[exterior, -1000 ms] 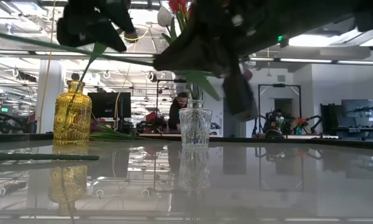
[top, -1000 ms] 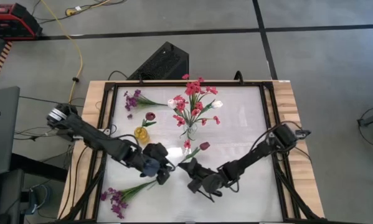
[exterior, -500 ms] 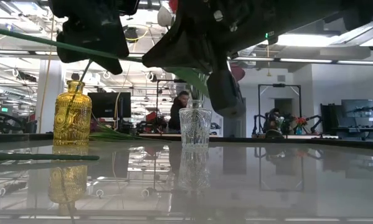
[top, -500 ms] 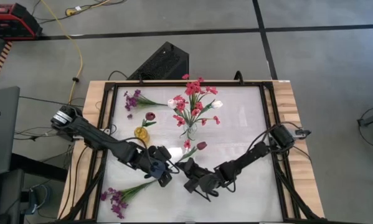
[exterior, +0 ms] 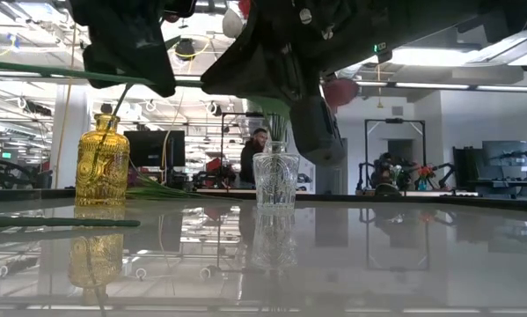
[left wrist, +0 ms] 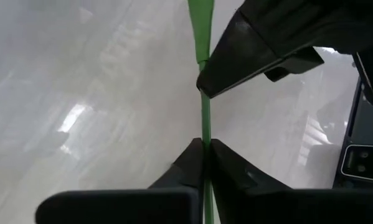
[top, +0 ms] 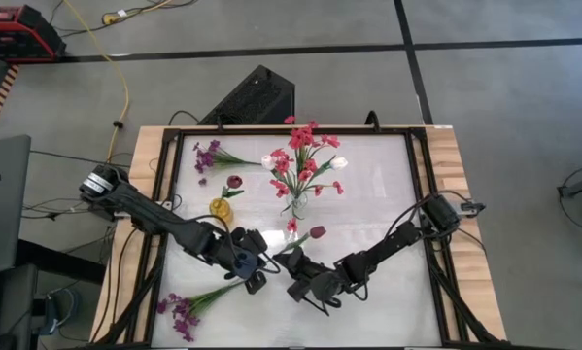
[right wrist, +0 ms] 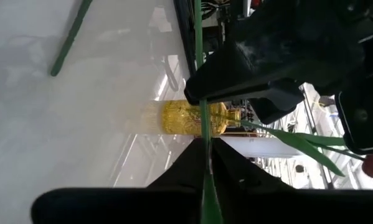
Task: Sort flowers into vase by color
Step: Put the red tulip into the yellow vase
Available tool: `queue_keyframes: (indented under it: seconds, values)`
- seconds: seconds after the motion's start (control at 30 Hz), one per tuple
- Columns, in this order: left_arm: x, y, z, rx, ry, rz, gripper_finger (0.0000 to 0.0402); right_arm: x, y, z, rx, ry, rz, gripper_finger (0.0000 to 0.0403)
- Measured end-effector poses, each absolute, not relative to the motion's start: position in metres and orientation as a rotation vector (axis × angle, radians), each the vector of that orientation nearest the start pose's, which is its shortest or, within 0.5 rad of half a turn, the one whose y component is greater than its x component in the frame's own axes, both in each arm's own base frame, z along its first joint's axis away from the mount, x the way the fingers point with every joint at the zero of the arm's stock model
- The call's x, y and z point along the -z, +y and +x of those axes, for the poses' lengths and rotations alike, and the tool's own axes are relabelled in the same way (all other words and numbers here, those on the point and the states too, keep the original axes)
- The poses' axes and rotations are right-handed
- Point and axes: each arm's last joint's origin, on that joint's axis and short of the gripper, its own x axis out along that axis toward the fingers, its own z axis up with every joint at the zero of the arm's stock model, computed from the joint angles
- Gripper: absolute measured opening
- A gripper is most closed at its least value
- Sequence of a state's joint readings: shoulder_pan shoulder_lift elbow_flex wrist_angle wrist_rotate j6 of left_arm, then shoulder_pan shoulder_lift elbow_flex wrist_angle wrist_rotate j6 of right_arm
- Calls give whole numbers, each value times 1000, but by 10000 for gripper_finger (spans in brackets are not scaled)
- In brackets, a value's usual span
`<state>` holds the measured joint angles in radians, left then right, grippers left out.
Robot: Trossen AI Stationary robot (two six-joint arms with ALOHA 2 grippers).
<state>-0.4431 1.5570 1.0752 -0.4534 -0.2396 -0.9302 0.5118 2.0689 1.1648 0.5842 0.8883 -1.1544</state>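
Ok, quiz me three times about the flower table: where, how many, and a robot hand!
1. The yellow vase stands on which side of the clear vase? A. left arm's B. right arm's C. on top
2. How many purple sprigs lie on the table? A. one B. two C. five
3. The left gripper is: A. wide open B. shut on a green stem C. holding a vase
A: it sits toward the left arm. B: one near each left corner. B: its fingers pinch the stem, as the right gripper's do.
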Motion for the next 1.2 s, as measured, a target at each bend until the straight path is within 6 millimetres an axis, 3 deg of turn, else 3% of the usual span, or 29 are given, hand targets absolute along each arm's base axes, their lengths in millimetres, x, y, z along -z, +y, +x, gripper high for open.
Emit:
queue_keyframes:
  seconds: [0.2, 0.33, 0.5, 0.6, 0.83, 0.97, 1.2]
  values:
    - [-234, -126, 290, -234, 871, -550, 1, -153, 197, 378, 195, 445, -1374, 104]
    - [-253, -114, 285, -201, 820, -541, 1, -153, 207, 371, 243, 462, -1377, 153]
    - [-278, -108, 267, 212, 889, -358, 0, -151, 210, 367, 257, 459, -1330, 205]
    - [-294, -106, 254, 318, 842, -291, 0, -149, 204, 369, 272, 474, -1284, 224]
    - [-346, -84, 212, 277, 549, -126, 0, -147, 195, 373, 310, 498, -1189, 230]
    - [-373, -66, 175, 189, 400, -47, 1, -143, 189, 373, 333, 525, -1169, 230]
    - [-393, -48, 136, 127, 260, -14, 1, -138, 179, 375, 380, 571, -1107, 230]
